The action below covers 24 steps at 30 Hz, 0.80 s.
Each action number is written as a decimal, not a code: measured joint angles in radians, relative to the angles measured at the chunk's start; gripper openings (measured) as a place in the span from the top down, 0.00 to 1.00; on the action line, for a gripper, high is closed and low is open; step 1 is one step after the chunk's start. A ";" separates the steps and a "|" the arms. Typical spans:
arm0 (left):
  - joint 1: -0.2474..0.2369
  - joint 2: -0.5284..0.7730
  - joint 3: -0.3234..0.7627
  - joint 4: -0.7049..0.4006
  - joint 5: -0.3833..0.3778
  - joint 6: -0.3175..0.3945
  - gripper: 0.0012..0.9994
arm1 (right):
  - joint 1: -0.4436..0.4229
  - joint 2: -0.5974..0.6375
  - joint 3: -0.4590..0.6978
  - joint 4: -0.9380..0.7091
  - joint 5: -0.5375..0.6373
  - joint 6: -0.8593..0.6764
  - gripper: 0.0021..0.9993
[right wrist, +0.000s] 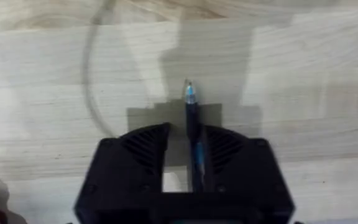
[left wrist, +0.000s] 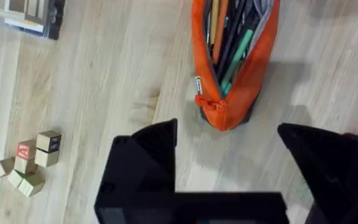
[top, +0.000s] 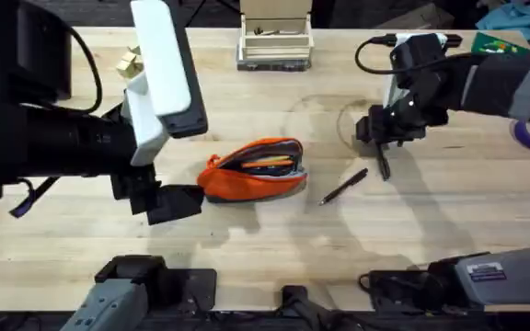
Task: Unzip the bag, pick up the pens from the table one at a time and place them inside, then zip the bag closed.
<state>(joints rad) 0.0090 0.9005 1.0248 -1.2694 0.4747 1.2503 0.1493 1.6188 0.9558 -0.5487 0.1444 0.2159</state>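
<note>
Bag [top: 254, 171] lay near mid-desk [top: 247, 248], unzipped, long axis running left-right; several pens [left wrist: 232, 37] sat inside it; one loose pen [top: 343, 187] lay on the desk just right of the bag, angled; left gripper [top: 159, 198] sat just left of the bag's end, apart from it, jaws spread; right gripper [top: 382, 152] was right of and behind the loose pen, jaws closing on another pen [right wrist: 191, 124] whose tip stuck out beyond them; tray [top: 275, 41] stood at the far edge behind the bag; small blocks [top: 129, 62] lay far left.
</note>
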 joint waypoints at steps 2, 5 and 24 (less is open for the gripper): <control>0.000 0.000 0.000 0.000 0.000 0.000 0.01 | 0.000 0.000 0.000 0.002 0.012 0.001 0.80; 0.000 0.000 0.000 0.000 0.000 0.000 0.01 | -0.003 0.000 0.001 0.006 0.025 0.001 0.96; 0.000 0.000 0.000 0.000 0.000 0.000 0.01 | -0.003 -0.149 0.004 -0.090 0.027 -0.067 0.97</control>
<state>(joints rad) 0.0090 0.9005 1.0248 -1.2697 0.4747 1.2503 0.1463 1.4694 0.9596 -0.6388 0.1719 0.1489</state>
